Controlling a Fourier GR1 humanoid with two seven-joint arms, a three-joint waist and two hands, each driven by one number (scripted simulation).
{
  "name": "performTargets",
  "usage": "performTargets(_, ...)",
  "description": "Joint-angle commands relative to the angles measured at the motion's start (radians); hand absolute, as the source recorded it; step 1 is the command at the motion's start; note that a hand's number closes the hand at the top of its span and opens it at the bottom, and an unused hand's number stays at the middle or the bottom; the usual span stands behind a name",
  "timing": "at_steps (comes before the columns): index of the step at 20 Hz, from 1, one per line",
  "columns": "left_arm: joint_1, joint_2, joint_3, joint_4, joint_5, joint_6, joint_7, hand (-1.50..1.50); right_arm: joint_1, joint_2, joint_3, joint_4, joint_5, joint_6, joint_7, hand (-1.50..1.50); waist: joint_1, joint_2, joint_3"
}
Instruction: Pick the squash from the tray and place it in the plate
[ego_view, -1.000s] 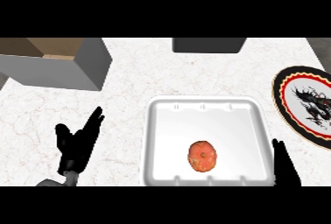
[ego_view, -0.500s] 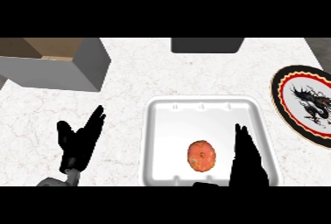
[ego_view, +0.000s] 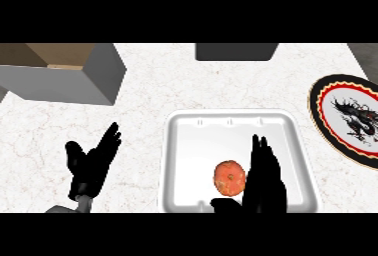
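Squash lay low in the tray — right hand just beside it, fingers straight, holding nothing; curl round it squarely. Left hand rested open outside the tray.

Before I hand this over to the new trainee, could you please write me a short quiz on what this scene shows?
1. True or false: the squash lies in the white tray.
2. Which robot hand is over the tray beside the squash: A) the left robot hand, B) the right robot hand, C) neither?
3. Fill in: the plate with the dragon picture lies to the ____ of the tray in the head view.

Key
1. True; it lies in the tray's nearer half.
2. B; its fingers are straight, to the right of the squash, not curled round it. The left robot hand rests open on the counter, left of the tray.
3. Right.
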Motion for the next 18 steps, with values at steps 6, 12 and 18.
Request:
performTargets(6,-0.013,0.006,0.031,0.012,-0.005,-0.033,0.040,0.00,0.040,0.008,-0.018,0.059,0.021,-0.013,0.136,-1.50,-0.006,0.001,-0.002)
performTargets(12,0.004,-0.007,0.041,0.009,-0.035,-0.042,0.008,0.00,-0.076,0.008,-0.079,0.159,-0.096,-0.001,0.123,-1.50,-0.001,0.003,-0.002)
performTargets(18,0.041,-0.066,0.019,0.012,-0.072,-0.012,-0.010,0.00,-0.075,0.008,-0.049,0.338,-0.151,-0.034,0.010,1.50,0.002,0.003,-0.002)
